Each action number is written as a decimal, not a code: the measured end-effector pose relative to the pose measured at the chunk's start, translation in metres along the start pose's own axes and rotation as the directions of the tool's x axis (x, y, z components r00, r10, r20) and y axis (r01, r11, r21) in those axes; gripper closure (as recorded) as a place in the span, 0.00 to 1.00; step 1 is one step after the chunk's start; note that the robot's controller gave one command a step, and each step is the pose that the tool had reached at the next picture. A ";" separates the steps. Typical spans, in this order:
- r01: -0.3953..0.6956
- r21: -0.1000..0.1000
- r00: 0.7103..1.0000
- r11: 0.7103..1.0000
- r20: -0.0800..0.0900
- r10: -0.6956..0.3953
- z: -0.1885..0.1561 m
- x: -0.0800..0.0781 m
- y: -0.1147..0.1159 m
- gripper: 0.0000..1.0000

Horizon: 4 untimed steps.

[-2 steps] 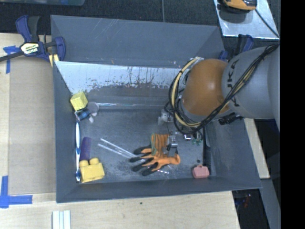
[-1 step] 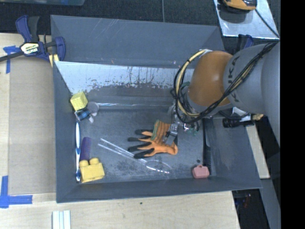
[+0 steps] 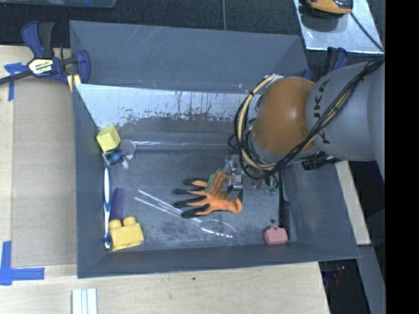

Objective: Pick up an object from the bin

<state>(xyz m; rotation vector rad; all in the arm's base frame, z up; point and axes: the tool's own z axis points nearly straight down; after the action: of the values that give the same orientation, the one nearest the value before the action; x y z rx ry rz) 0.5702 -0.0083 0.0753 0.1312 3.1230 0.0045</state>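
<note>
My gripper hangs low in the right half of the bin, its body partly under the orange wrist cover. Right below and left of it lies an orange toy glove with black fingertips, fingers pointing left. The gripper's tip touches or overlaps the glove's cuff end. A greenish bit sits at that spot, beside the tip. A clear plastic piece lies on the floor just left of the glove.
A pink block with a black stick rests by the right wall. At the left wall lie a yellow brick, a purple cylinder, a blue-white toothbrush and a yellow cube with a small blue piece.
</note>
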 end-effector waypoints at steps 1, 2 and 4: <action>0.000 0.000 1.000 1.000 0.000 0.000 0.000 0.000 0.000 1.00; 0.000 0.000 1.000 1.000 0.003 0.000 -0.006 0.000 0.000 1.00; 0.000 0.000 1.000 1.000 0.000 0.000 -0.063 0.000 0.000 1.00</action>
<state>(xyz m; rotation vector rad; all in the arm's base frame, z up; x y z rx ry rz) 0.5695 -0.0089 0.1385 0.1314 3.1232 0.0046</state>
